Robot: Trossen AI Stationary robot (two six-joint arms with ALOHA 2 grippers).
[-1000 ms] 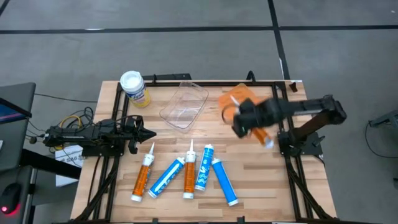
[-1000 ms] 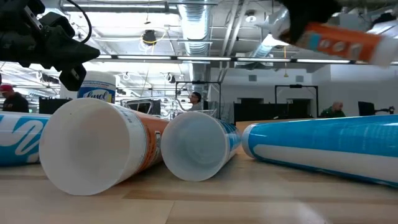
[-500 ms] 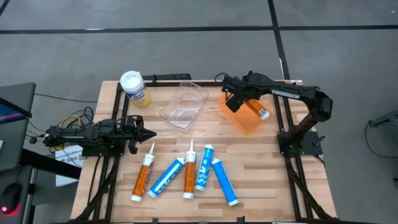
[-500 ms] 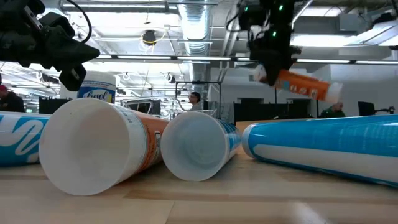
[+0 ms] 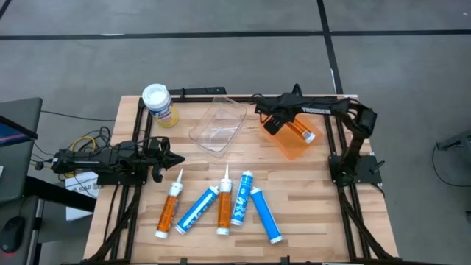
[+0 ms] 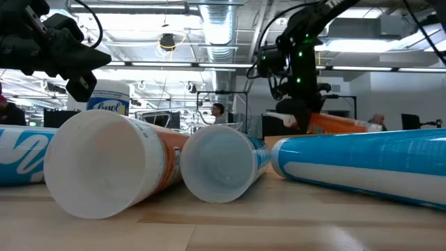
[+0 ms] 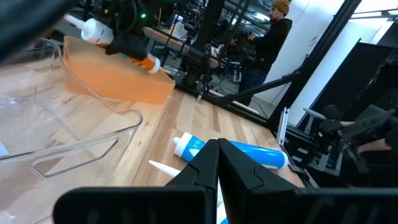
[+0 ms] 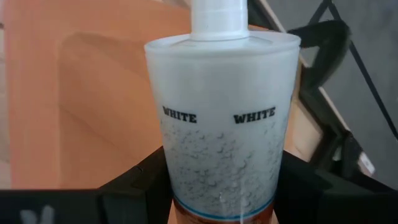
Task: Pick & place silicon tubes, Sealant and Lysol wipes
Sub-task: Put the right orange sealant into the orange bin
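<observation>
Presently the right tool (image 5: 274, 121) pinches an orange cartridge (image 5: 298, 130) and holds it in the orange bin (image 5: 291, 143) at the far right of the worktop (image 5: 309, 199); the right wrist view shows the cartridge's white end, marked WHITE, between the dark fingers (image 8: 134, 180). The step in hand appears to be the placing of this cartridge. The next move probably calls for parting the fingers to release it inside the bin walls. The left tool (image 5: 173, 158), pressed together and holding nothing, waits at the left edge. Five cartridges (image 5: 221, 208) lie in a row near the front, a clear tray (image 5: 218, 124) beside the bin, and the Lysol wipes (image 5: 158, 104) stand upright at the far left corner.
</observation>
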